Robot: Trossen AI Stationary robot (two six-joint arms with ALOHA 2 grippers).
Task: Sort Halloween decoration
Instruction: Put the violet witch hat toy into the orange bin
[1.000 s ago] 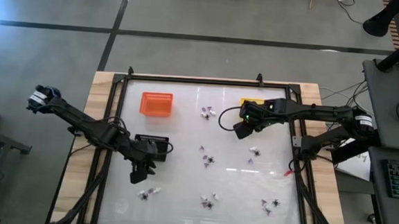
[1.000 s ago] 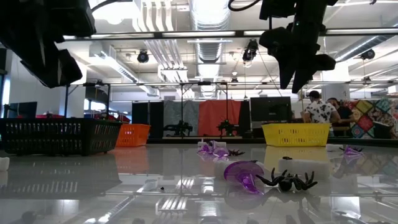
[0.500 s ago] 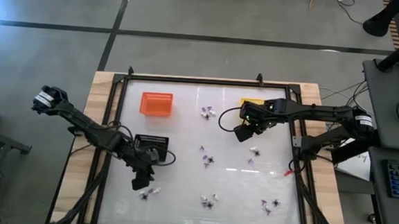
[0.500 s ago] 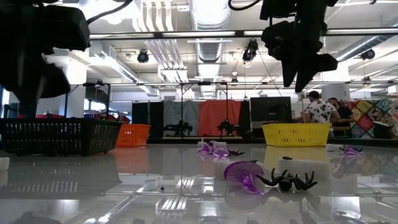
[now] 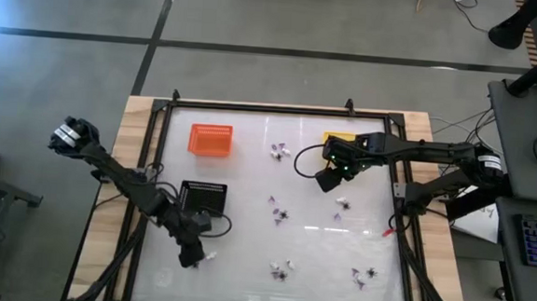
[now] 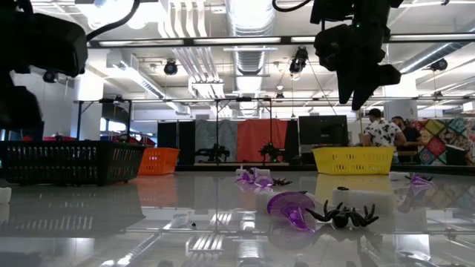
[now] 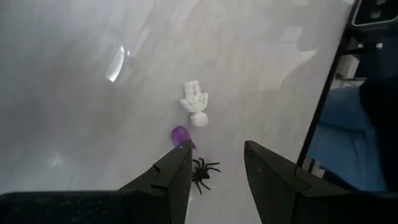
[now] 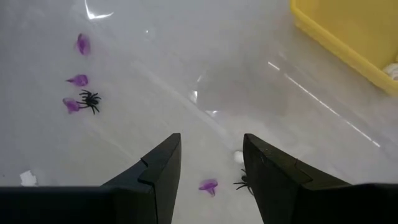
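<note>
Small trinkets lie scattered on the glossy white table (image 5: 244,252). My left gripper (image 5: 191,255) is open and hovers near the table's near-left part, pointing down. In its wrist view a black spider (image 7: 202,172) lies between the fingertips of the left gripper (image 7: 214,168), with a purple piece (image 7: 181,134) and a white skeleton hand (image 7: 195,103) just beyond. My right gripper (image 5: 327,178) is open and hangs over the table beside the yellow basket (image 5: 336,138). Its wrist view shows the right gripper (image 8: 211,163) above a purple piece (image 8: 208,185) and a spider (image 8: 244,182).
An orange basket (image 5: 210,139) stands far left and a black tray (image 5: 203,199) sits just beyond my left gripper. More trinkets lie mid-table (image 5: 277,210) and along the near edge (image 5: 282,269). A metal frame (image 5: 280,108) rims the table. People show far behind (image 6: 382,132).
My left gripper has moved from beside the black tray toward the table's near edge, lowering over the cluster of trinkets there and tipping to point down. Its fingers stay open.
</note>
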